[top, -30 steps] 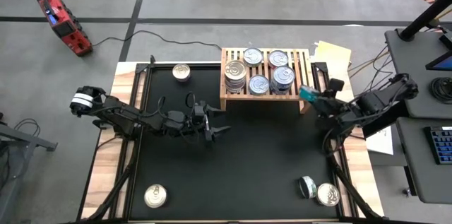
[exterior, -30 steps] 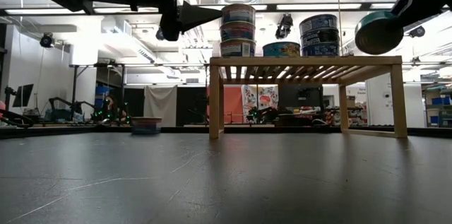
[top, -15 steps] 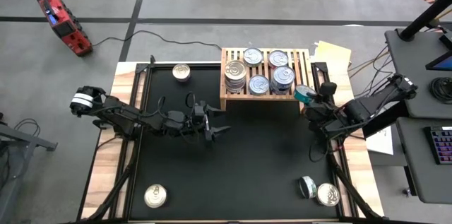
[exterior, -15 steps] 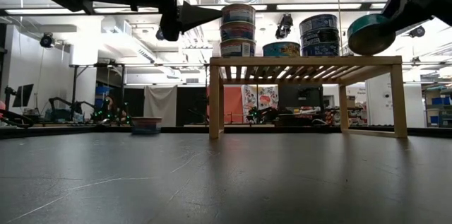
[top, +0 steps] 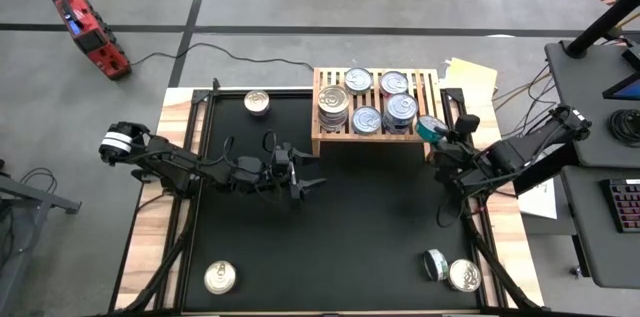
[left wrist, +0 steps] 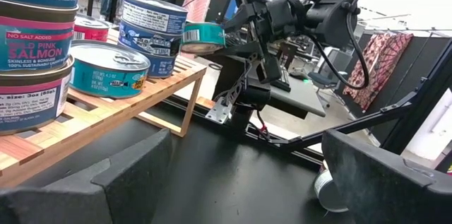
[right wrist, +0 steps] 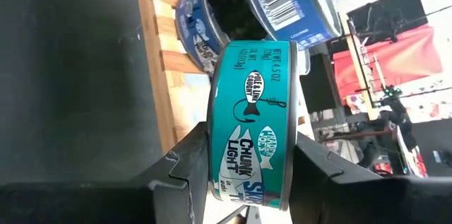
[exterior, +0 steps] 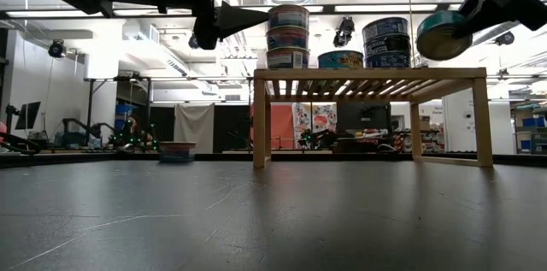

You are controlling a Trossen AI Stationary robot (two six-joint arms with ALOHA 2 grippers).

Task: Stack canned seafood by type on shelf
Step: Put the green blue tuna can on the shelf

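Observation:
My right gripper (top: 436, 133) is shut on a teal-labelled can (right wrist: 254, 118) and holds it in the air just off the right end of the light-wood shelf (top: 322, 141). In the low view the can (exterior: 440, 35) hangs a little above the shelf top (exterior: 367, 73). On the shelf stand a tall stack of salmon cans (top: 334, 105), blue-labelled cans (top: 400, 109) and a teal can (left wrist: 109, 67). My left gripper (top: 312, 186) is open above the black mat, in front of the shelf's left end, and touches nothing. My right gripper pinches the teal can between its two fingers (right wrist: 185, 171), one on each flat face beside the rim (right wrist: 214, 139), so the side label faces the wrist camera. The fingers come from the table's right. The can is lifted clear and tilted on edge.
Loose cans lie on the black mat (top: 350, 237): one at the far left corner (top: 257, 103), one at the near left (top: 220, 277), two at the near right (top: 450, 270). Papers (top: 470, 79) lie beyond the shelf's right end.
My right gripper has carried the teal can toward the table's left and slightly up, closing in on the shelf's right end. It has stayed shut on the can. The left arm has kept still.

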